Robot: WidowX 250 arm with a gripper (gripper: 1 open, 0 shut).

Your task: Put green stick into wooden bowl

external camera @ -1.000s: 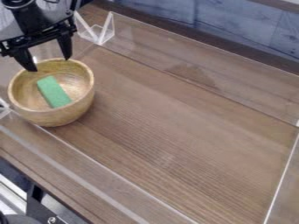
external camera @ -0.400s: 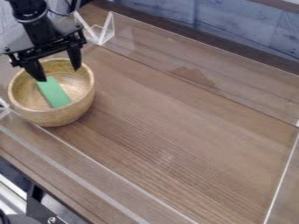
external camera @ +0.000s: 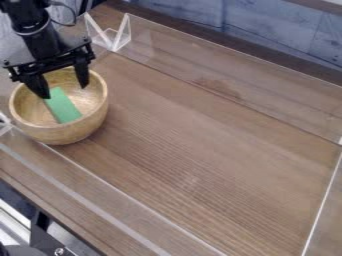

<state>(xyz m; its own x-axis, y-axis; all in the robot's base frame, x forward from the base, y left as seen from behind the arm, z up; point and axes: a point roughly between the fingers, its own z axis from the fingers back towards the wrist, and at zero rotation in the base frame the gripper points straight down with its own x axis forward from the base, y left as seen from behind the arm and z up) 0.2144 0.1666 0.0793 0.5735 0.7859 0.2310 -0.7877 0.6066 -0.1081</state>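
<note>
The wooden bowl (external camera: 59,108) sits at the left of the table, round and light tan. Inside it lies the green stick (external camera: 63,106), flat and bright green, slanting from upper left to lower right. My black gripper (external camera: 60,82) hangs over the bowl's far half, pointing steeply down. It is open, with one finger (external camera: 35,83) left of the stick's upper end and the other (external camera: 84,76) to its right. Nothing is between the fingers that I can see them holding; the stick's top end is partly hidden behind them.
A clear plastic wall (external camera: 227,60) rings the wood-grain tabletop (external camera: 214,150), with a low front edge (external camera: 80,195). A clear bracket (external camera: 118,36) stands at the back left, just right of the arm.
The gripper has sunk lower over the bowl, its fingers now reaching down to the rim level around the stick's upper end. It stays open. Bowl and stick have not moved.
</note>
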